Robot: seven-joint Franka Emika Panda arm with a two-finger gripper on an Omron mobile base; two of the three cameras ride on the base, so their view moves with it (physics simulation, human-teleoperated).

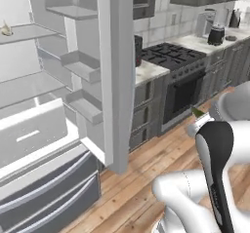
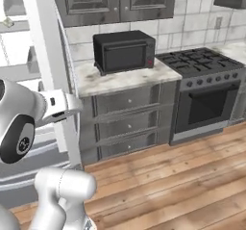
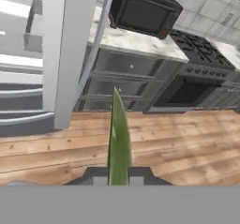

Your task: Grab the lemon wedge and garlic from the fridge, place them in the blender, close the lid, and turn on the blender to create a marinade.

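The tool (image 3: 119, 180) pinches a thin green lemon wedge (image 3: 119, 138), seen edge-on, over the wooden floor (image 3: 187, 143). The black-based blender (image 1: 216, 33) stands far off on the pale stone desk (image 1: 202, 43), past the black stove (image 1: 172, 55).

Left base view from behind the arm, facing the open fridge (image 1: 44, 129) close by, stove (image 1: 172, 56) beyond, right base view facing microwave (image 2: 124, 50) and stove, hand view low, sharing microwave, stove, wooden floor (image 3: 187, 143)
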